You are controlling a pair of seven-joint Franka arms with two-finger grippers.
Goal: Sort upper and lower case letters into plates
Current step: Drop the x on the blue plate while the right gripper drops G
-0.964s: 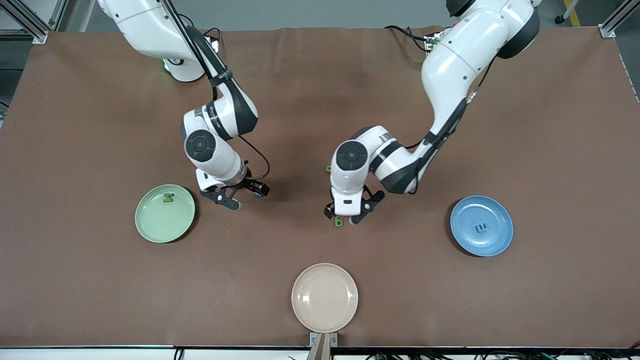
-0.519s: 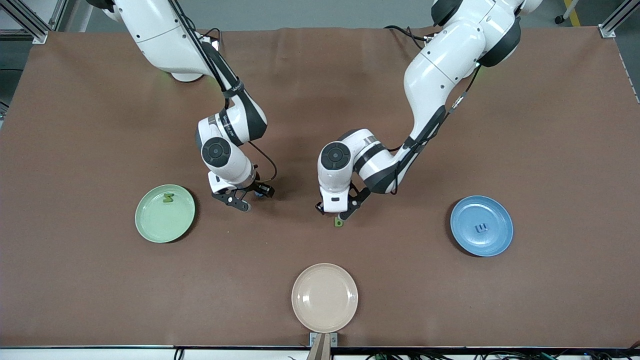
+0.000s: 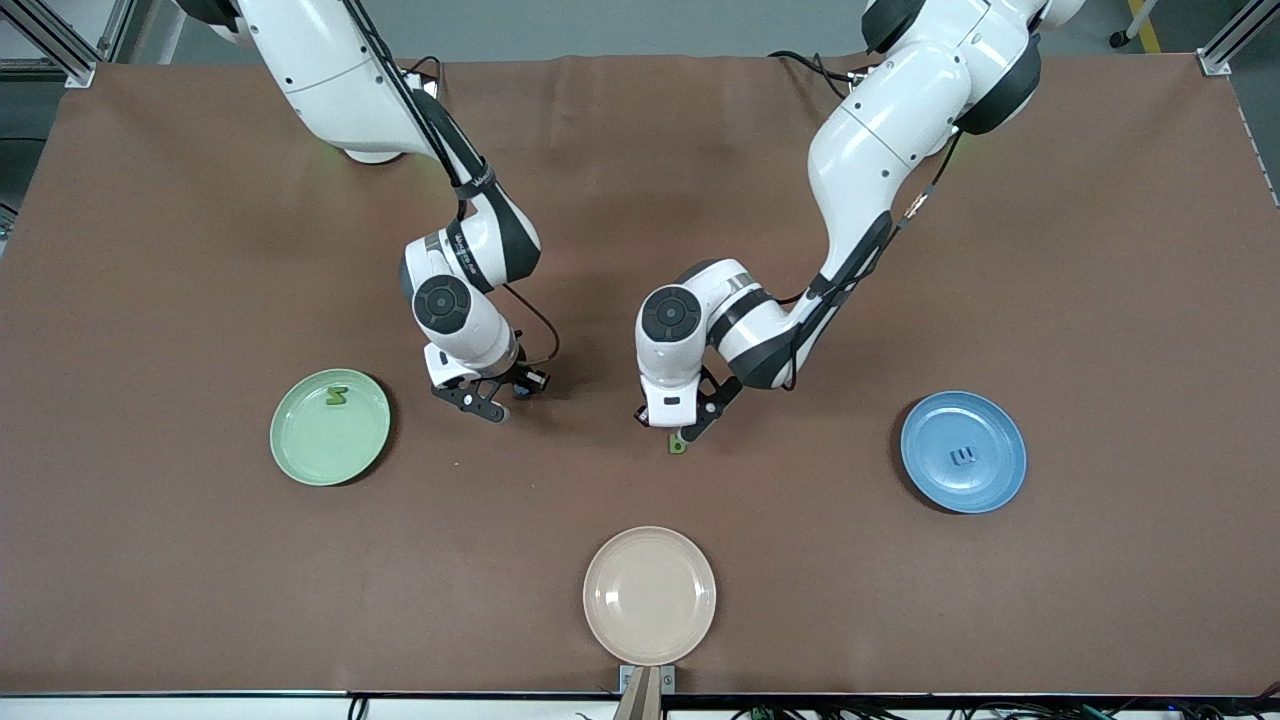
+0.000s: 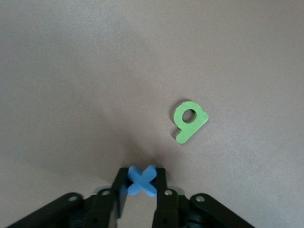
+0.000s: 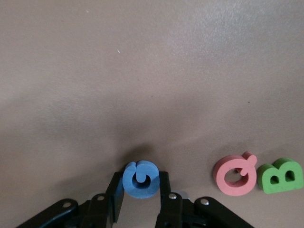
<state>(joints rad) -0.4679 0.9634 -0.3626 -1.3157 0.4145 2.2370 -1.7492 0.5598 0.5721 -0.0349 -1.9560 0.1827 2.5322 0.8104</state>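
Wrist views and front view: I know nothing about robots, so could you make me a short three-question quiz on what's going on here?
1. True or false: the jaws of the left gripper are shut on the blue x.
2. Which letter do the jaws of the right gripper hold? A red Q; B blue G; C green B.
3. Which plate holds no letter?

Key: 1 true; 2 B; 3 the cream plate.

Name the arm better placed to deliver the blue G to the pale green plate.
Right. The right gripper is already shut on the blue G, and it is closer to the pale green plate than the left gripper.
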